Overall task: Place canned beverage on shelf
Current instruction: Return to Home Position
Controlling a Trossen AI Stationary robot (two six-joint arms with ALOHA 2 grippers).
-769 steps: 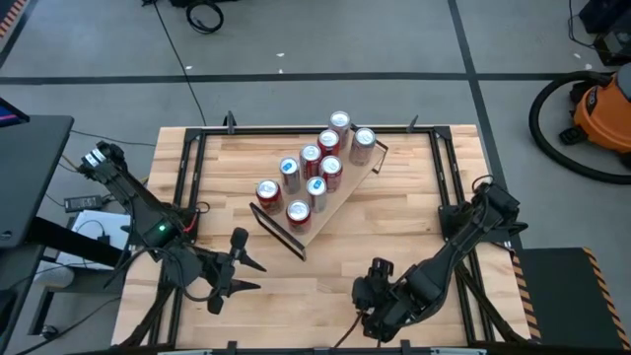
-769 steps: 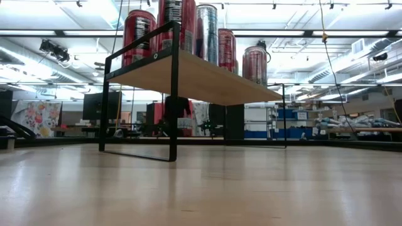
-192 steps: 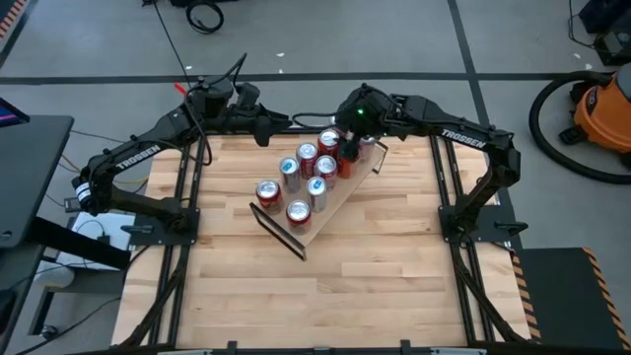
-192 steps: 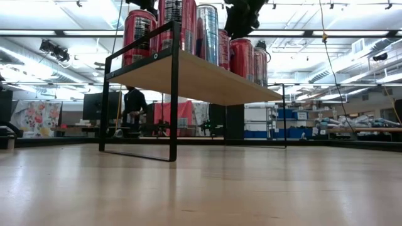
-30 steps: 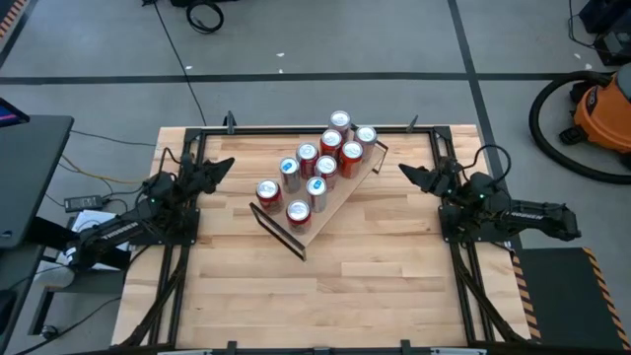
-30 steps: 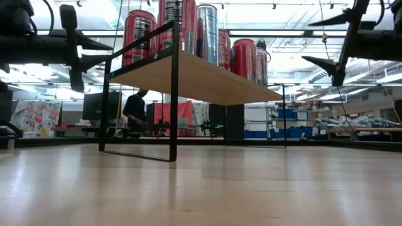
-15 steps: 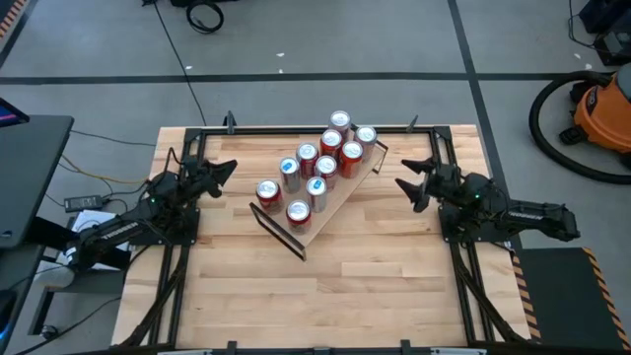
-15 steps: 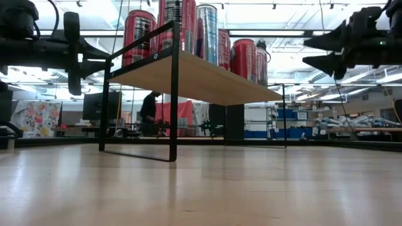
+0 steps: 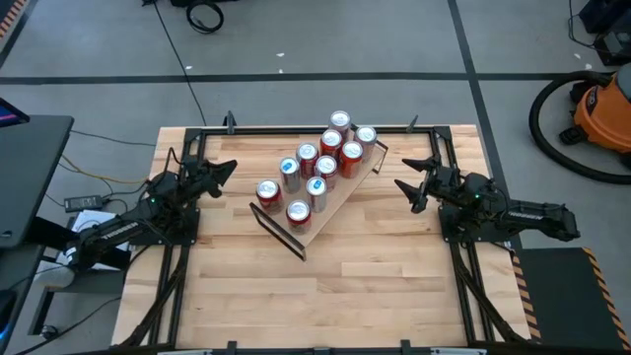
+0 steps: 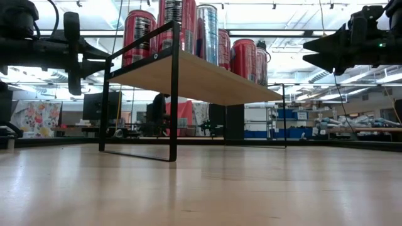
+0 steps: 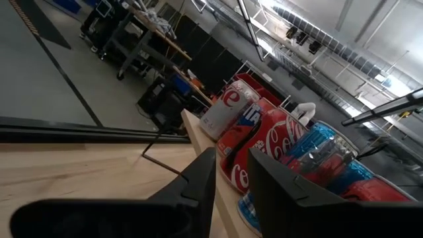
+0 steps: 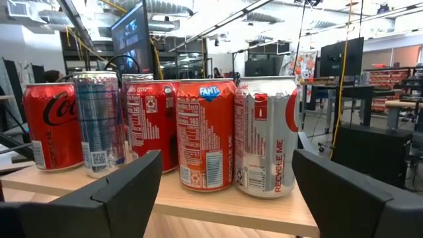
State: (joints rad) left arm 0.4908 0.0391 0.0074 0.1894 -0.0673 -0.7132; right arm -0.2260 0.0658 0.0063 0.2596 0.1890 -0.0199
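Shelf (image 9: 337, 189): standing slantwise on the table (image 9: 375, 286), toward its far half, one short end pointing at the far right corner and the other at the near left. Cans (image 9: 316, 186): ten, standing upright on the shelf in two rows running along the plank, packed close together, mostly red with some blue-silver and some red-silver. In the low view the shelf (image 10: 207, 78) is showing its black end frame and the cans (image 10: 139, 37) are lining up on top. Left gripper (image 9: 225, 170): hovering above the table's left edge, well apart from the shelf, pointing at it, carrying nothing; its wrist view is showing a narrow gap between the fingers (image 11: 198, 188). Right gripper (image 9: 404, 193): hovering near the right edge, clear of the shelf, pointing at it, carrying nothing; its fingers (image 12: 125, 182) are spreading wide, framing the nearest cans (image 12: 206, 135) at the shelf's end. Both arms are held up over the table's sides.
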